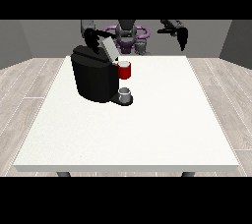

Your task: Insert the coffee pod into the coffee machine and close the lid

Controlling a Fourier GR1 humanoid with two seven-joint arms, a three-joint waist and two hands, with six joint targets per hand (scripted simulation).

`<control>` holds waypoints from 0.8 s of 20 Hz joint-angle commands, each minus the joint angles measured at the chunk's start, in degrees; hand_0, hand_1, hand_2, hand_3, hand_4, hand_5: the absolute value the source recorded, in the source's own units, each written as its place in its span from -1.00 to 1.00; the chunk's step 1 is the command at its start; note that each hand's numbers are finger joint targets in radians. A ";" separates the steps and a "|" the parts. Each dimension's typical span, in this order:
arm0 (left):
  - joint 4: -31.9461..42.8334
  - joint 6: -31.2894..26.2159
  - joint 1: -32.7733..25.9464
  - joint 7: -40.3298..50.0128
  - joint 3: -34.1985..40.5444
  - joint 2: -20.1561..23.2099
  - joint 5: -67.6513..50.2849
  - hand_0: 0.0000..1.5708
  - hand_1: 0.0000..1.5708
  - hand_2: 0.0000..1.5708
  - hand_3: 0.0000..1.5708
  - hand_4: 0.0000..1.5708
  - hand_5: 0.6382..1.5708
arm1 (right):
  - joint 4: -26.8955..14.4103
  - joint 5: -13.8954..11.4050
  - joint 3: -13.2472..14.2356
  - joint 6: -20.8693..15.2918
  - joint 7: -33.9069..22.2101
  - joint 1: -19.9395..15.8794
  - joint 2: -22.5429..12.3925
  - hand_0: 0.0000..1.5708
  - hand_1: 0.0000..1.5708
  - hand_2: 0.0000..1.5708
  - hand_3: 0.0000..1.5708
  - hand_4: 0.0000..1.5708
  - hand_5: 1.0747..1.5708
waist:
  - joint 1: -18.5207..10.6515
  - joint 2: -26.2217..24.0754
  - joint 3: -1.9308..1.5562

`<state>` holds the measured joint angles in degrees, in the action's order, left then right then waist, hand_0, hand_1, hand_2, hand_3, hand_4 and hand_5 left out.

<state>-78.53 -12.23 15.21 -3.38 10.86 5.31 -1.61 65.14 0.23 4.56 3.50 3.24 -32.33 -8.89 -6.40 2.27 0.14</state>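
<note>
I have the white table (147,134) filling most of the view, and the black coffee machine (94,78) stands on its far left part, nearer the far edge than the near one; its grey lid (109,49) is tilted up and open at the top of the machine. On the machine's right side a red piece (125,70) sits at the brew head, and I cannot tell whether that is the coffee pod already seated or part of the holder; a small grey cup (125,93) rests on the machine's base below it. The hand at the view's left (90,38) is up behind the lid, close to its top edge; I cannot tell how its fingers lie, nor whether they touch the lid. The hand at the view's right (182,37) hangs beyond the far right corner, well apart from the machine, fingers straight and pointing down, holding nothing.

I judge the lid-closing step is in hand; the next move calls for bringing the left-of-view hand over the lid's raised edge and pressing it down and forward until it lies flat.
</note>
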 commanded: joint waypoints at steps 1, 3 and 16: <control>-1.97 1.27 0.03 0.32 -2.05 -0.50 1.16 -1.00 -1.00 -1.00 -1.00 -1.00 1.00 | -4.13 -0.82 0.62 -0.80 -0.58 -3.82 0.08 -1.00 -1.00 -1.00 -1.00 -1.00 1.00 | -1.41 1.51 -0.15; -0.31 1.93 -0.26 -2.77 -2.03 -1.43 1.34 -1.00 -1.00 -1.00 -1.00 -1.00 1.00 | -4.29 0.33 1.93 0.87 0.38 -6.14 -1.37 -1.00 -1.00 -1.00 -1.00 -1.00 1.00 | -1.35 3.70 -0.14; 0.90 0.62 -1.09 -4.11 -0.72 1.69 -0.51 -1.00 -1.00 -1.00 -1.00 -0.80 1.00 | -6.90 -2.44 -0.34 0.48 2.00 -7.62 0.61 -1.00 -1.00 -1.00 -1.00 -0.90 1.00 | -1.16 3.38 -0.14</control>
<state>-78.53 -11.15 14.28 -4.85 9.77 6.19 -2.00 60.38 -1.37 5.01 3.12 4.75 -38.70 -8.49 -7.33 3.84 0.11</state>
